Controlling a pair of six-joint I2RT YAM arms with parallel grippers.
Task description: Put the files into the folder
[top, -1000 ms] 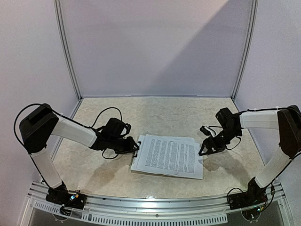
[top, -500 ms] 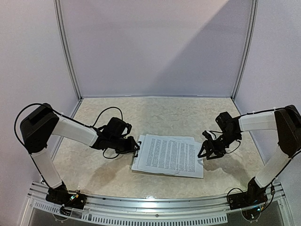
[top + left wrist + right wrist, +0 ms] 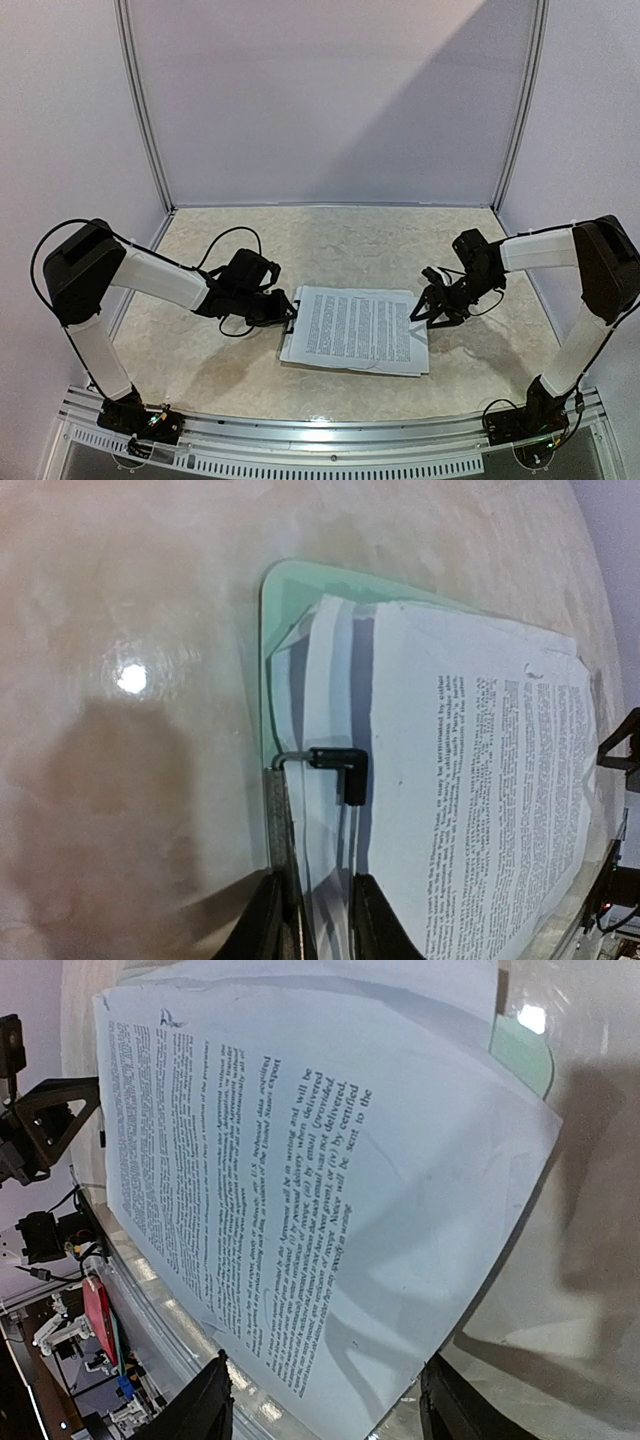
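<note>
The files (image 3: 355, 330), a stack of white printed sheets, lie on the mint-green folder (image 3: 285, 605) in the middle of the table. My left gripper (image 3: 291, 313) is at the stack's left end, shut on the folder's metal clip (image 3: 342, 768); in the left wrist view (image 3: 315, 915) the sheets' edge lies just beside and under the raised clip arm. My right gripper (image 3: 421, 308) is open at the stack's right edge. In the right wrist view (image 3: 325, 1405) its fingers straddle the top sheet's end. A green folder corner (image 3: 522, 1052) shows past the sheets.
The table is a beige marbled surface (image 3: 330, 240) inside white walls. A metal rail (image 3: 330, 430) runs along the near edge below the stack. Both arms lie low over the table at either side of the stack.
My right gripper has moved left against the sheets' right edge, and the stack has shifted a little left and squared up. My left gripper has stayed on the clip.
</note>
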